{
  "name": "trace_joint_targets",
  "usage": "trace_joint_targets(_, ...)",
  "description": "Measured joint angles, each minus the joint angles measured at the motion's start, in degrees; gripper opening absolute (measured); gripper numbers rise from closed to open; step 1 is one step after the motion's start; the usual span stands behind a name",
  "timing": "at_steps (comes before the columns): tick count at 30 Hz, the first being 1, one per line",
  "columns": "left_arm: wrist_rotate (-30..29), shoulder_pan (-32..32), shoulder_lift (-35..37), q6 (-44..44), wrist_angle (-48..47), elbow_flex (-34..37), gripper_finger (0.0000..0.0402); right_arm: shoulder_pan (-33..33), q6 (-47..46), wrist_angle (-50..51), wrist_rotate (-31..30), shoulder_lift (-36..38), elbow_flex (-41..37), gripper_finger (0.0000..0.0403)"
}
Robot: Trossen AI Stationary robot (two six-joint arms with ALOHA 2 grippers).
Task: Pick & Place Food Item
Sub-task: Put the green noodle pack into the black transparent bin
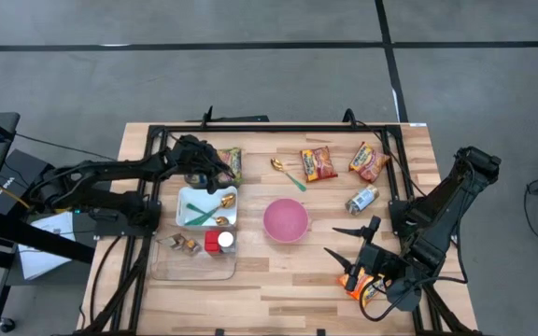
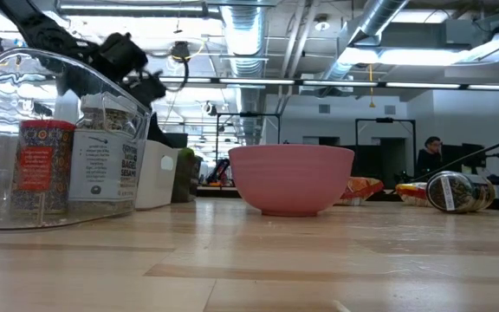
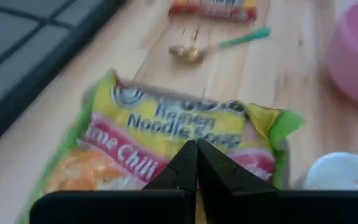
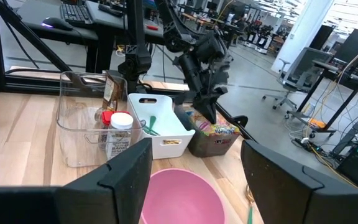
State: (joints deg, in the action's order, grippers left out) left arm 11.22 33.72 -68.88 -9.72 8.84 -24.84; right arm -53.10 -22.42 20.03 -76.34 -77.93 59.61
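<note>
Closed left end effector (image 3: pixel 197 163) over ramen packet (image 3: pixel 166 143)

1. We see two dark, nearly black jointed arms, the left arm (image 1: pixel 110 173) and the right arm (image 1: pixel 446 201).
2. Black cables run along our left arm.
3. Our right gripper's fingers (image 4: pixel 126 171) are broad, flat, matte black plates.
</note>
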Motion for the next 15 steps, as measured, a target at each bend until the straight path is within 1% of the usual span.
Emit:
trace_joint_targets(3, -0.2, -0.2, 4.3, -0.1, 0.9, -0.3, 0.0001, 0.0, 0.2, 0.0, 0.0, 0.0, 0.0, 0.0240)
trace_joint_targets(5, -0.3, -0.2, 5.9, -0.1, -2.1, -0.2, 0.0001, 0.0, 0.1, 0.0, 0.0, 0.0, 0.0, 0.0240)
trace_joint_targets(7, -0.3, -0.3, 6.0, -0.1, -4.6, -0.2, 0.0000, 0.0, 0.1, -0.1, 0.0, 0.0, 0.0, 0.0240)
trace_joint_targets(10, -0.3, -1.0, 3.8, 0.3, -6.8, -0.3, 0.0000, -0.1, 0.4, -0.8, 0.0, 0.0, 0.0, 0.0240)
trace_joint_targets(12, -0.5, -1.8, 1.4, 0.8, -6.6, -0.3, 0.0000, -0.1, 1.2, -1.7, 0.0, 0.0, 0.0, 0.0240)
trace_joint_targets(15, -2.6, -2.6, -1.7, 0.8, -5.9, -0.6, 0.0000, -0.1, 3.2, -3.3, 0.0, 0.0, 0.0, 0.0240)
